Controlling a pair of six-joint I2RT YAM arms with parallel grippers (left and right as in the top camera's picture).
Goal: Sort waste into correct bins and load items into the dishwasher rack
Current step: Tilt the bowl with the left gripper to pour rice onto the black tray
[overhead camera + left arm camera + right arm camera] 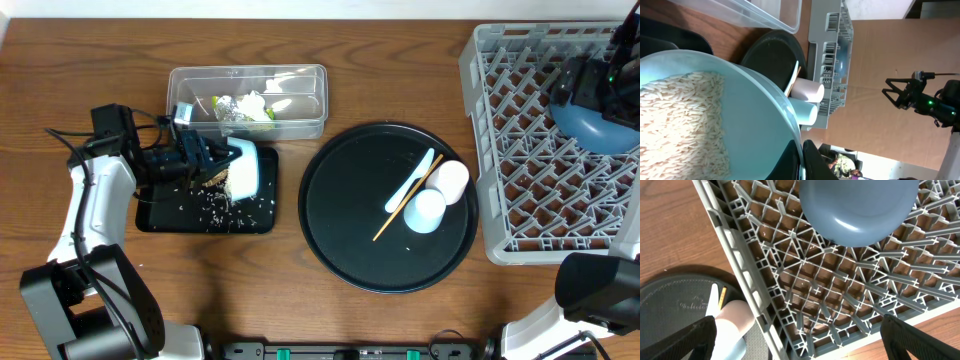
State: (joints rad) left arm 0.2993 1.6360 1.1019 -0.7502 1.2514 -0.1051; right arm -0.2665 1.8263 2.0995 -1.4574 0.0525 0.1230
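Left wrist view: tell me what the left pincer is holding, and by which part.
The left pincer is shut on the rim of the pale blue bowl, which holds white rice.

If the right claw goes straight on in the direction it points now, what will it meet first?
Probably the bare grid of the dishwasher rack, beside the blue plate; the open right claw points down at it, but depth is unclear.

Left hand (215, 158) tight on the bowl (250, 170) rim (wrist on its side) — right hand (797, 330) wide-jawed, empty.
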